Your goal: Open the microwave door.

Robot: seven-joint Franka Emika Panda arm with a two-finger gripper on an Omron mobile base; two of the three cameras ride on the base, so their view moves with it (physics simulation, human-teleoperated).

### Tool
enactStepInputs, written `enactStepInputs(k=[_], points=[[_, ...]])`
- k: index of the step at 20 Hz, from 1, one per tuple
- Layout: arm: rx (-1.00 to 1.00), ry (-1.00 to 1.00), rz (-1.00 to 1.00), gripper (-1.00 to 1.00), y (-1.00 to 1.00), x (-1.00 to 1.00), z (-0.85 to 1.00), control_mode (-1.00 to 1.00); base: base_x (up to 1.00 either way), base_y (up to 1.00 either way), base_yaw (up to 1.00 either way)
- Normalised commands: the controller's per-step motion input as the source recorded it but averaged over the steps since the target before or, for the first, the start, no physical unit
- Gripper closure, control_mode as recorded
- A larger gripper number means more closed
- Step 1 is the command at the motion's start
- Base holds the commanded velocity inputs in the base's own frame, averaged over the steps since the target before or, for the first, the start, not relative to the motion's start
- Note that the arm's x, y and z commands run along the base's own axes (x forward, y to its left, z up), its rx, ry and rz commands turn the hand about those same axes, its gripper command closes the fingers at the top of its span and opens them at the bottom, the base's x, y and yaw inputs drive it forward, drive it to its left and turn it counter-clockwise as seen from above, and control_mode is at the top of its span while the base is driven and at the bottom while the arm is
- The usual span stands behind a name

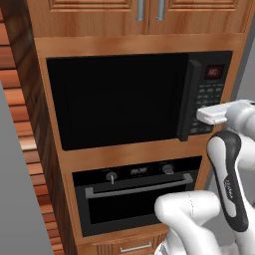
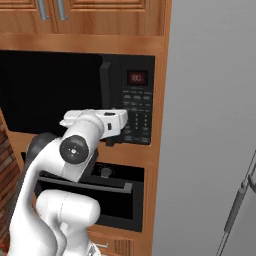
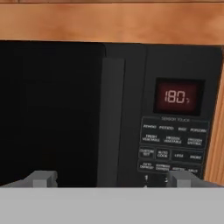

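Observation:
The microwave door (image 1: 114, 99) is a wide glossy black panel set in the wooden cabinet, and it looks closed. Its vertical black bar handle (image 1: 190, 99) runs down the right edge, beside the keypad (image 1: 210, 94) with a red display (image 3: 177, 96). My gripper (image 3: 112, 179) is open and faces the lower part of the handle (image 3: 111, 122), which stands between the two spread fingertips (image 3: 43, 178). Nothing is held. In the base views my white hand (image 1: 213, 115) hovers just in front of the keypad's lower half, a little short of the microwave face (image 2: 50, 90).
Below the microwave sits a smaller black oven door (image 1: 139, 199) with knobs and a horizontal grey handle (image 1: 139, 189). Wooden cabinet doors (image 1: 149, 10) with metal pulls are above. A grey wall (image 2: 210, 125) rises to the right, and brick (image 1: 25, 149) lies to the left.

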Motion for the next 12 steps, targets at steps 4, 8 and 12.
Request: enactStepInputs(k=[4,8,12], points=[[0.0,-0.01,0.0,-1.0,0.01,0.49,0.0,-1.0,0.0,0.0,0.0],[0.0,0.0,0.0,-1.0,0.0,0.42,0.0,-1.0,0.0,0.0,0.0],[0.0,0.0,0.0,-1.0,0.0,0.47,0.0,-1.0,0.0,0.0,0.0]])
